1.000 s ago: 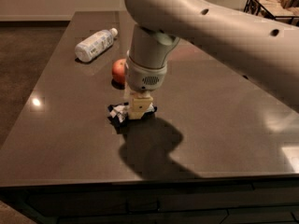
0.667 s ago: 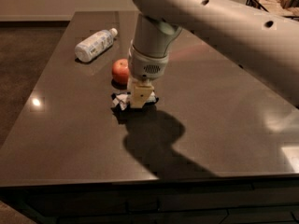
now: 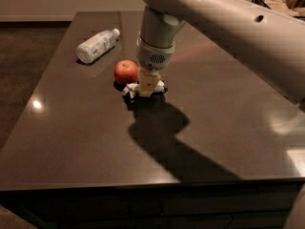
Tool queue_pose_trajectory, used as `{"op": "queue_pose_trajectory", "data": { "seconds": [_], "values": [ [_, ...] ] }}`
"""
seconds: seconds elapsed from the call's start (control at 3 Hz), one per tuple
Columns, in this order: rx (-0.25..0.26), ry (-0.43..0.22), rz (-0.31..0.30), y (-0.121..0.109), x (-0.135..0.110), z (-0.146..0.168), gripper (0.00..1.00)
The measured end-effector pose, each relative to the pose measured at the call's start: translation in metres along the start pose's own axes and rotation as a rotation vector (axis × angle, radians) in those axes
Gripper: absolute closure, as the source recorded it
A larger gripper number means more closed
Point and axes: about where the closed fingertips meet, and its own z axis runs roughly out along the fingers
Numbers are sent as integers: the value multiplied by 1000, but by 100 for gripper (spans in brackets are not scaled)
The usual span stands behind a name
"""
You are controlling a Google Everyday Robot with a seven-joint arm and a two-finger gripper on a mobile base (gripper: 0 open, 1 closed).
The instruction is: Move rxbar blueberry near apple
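Observation:
The apple (image 3: pixel 126 71) is round and red-orange and sits on the dark table (image 3: pixel 71 142) left of centre. The rxbar blueberry (image 3: pixel 130 89), dark with white patches, lies just right of and in front of the apple, close to it. My gripper (image 3: pixel 147 87) points straight down over the middle of the bar, with its yellowish fingers (image 3: pixel 146 85) on it, and hides much of the wrapper. The big white arm reaches in from the upper right.
A white plastic bottle (image 3: pixel 96 45) lies on its side at the back left of the table. The arm's shadow falls in front of the bar. A box of items (image 3: pixel 281 0) stands beyond the table's far right corner.
The gripper and the rxbar blueberry have moved up and back together, toward the apple; the bar now lies right beside it.

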Motion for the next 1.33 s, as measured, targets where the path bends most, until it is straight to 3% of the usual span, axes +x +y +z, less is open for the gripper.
{"op": "queue_pose_trajectory", "data": {
  "seconds": [0.33,1.0,1.33],
  "values": [
    [10,36,21,-12,12,4,61],
    [0,46,34,-12,23,9,14],
    [0,45,33,-12,22,10,0]
  ]
}}
